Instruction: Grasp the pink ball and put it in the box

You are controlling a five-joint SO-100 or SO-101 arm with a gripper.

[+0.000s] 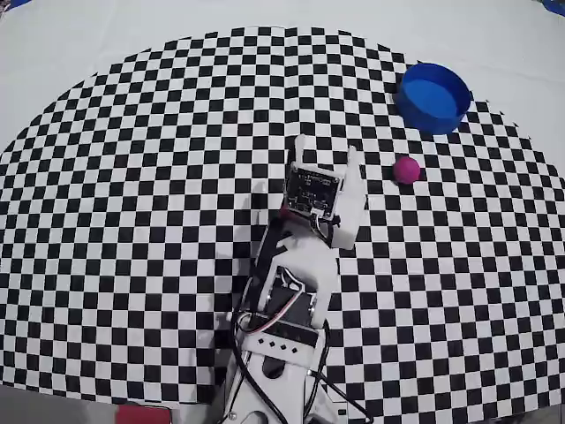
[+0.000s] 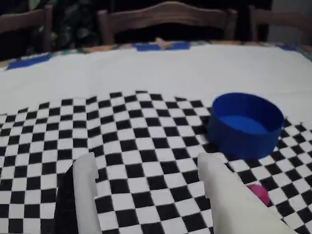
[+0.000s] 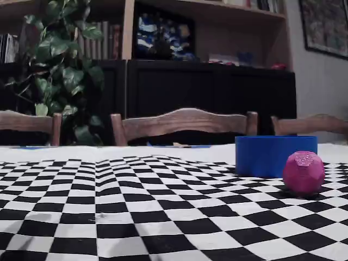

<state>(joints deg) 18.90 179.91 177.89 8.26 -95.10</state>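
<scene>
The small magenta-pink ball point(image 1: 406, 170) sits on the black-and-white checkered cloth point(image 1: 132, 177), just near of the round bright blue box point(image 1: 432, 95) and apart from it. To grasp it well, the white two-finger gripper point(image 1: 327, 155) should probably swing right in the overhead view until the ball lies centred between the fingers, then descend. In that view the arm reaches up from the near edge, the gripper to the left of the ball. The claw stands wide and empty, both fingers point(image 2: 85, 187) spread in the wrist view.
</scene>
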